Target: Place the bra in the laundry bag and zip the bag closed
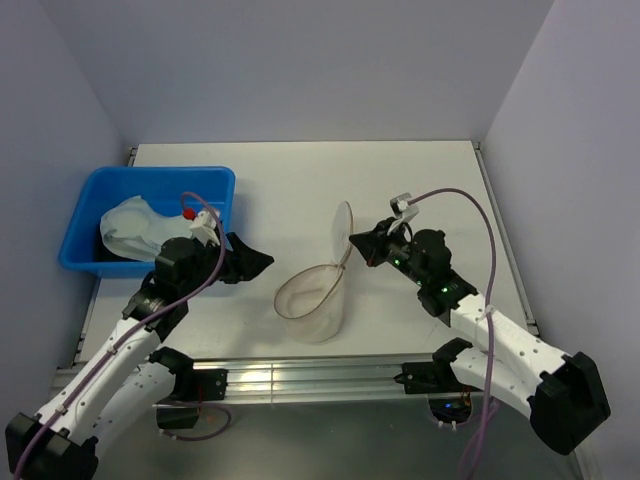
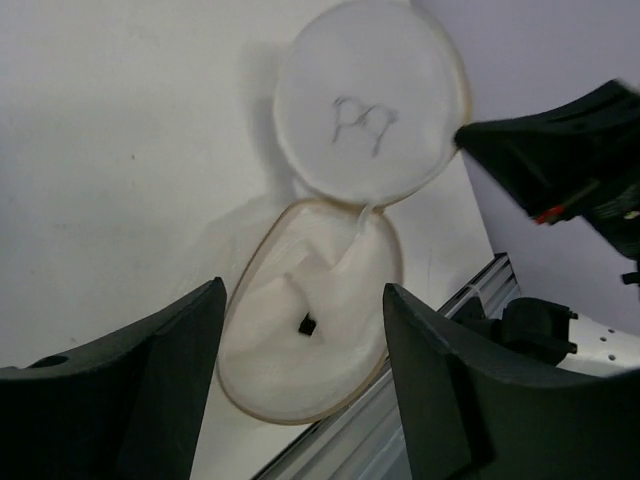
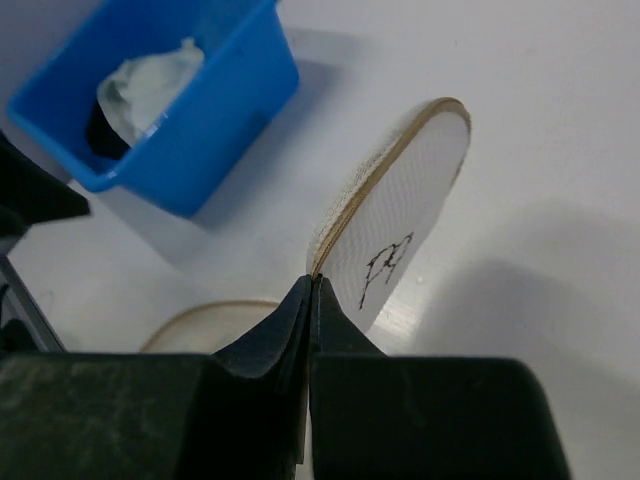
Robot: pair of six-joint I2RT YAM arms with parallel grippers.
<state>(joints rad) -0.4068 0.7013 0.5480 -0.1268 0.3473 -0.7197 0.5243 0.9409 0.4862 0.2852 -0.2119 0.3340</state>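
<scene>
The laundry bag (image 1: 312,297) lies open in the middle of the table, its tan rim facing the arms. Its round mesh lid (image 1: 343,230) stands upright behind it. My right gripper (image 1: 353,243) is shut on the lid's rim; in the right wrist view the jaws (image 3: 312,281) pinch the lid's tan edge (image 3: 400,190). My left gripper (image 1: 262,262) is open and empty, to the left of the bag. In the left wrist view (image 2: 302,292) it frames the bag's mouth (image 2: 300,370) and a small dark patch inside it. The pale bra (image 1: 135,225) lies in the blue tub.
The blue tub (image 1: 90,195) stands at the table's left, with a black cloth (image 1: 104,246) under the bra; the tub also shows in the right wrist view (image 3: 200,110). A metal rail (image 1: 310,378) runs along the near edge. Walls close in the table on three sides.
</scene>
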